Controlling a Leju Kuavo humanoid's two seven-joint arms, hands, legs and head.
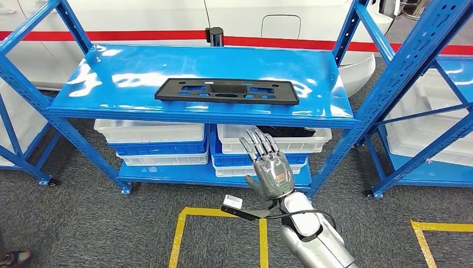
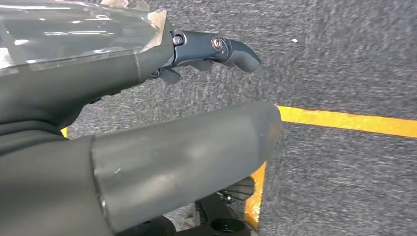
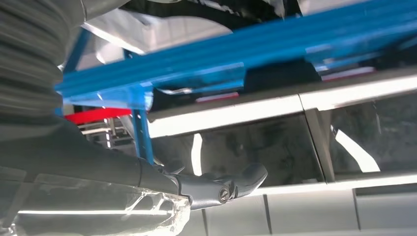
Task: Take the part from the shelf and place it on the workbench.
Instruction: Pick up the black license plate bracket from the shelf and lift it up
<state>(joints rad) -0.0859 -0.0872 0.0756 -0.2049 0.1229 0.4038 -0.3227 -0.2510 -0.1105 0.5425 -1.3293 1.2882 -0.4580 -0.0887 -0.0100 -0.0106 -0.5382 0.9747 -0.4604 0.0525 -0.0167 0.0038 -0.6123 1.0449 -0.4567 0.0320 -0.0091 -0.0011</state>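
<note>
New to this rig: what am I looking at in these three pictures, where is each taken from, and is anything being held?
This is a two-armed humanoid robot. The wide picture comes from its head, looking down at a blue shelf. A flat black part lies on the top level; white bins sit below. The right robot hand is raised in front of the shelf, fingers spread, holding nothing. The other two pictures come from cameras at the wrists. The left robot hand hangs over grey floor with yellow tape, with nothing in it that I can see. The right wrist view looks closely at the shelf's edge and the bins.
</note>
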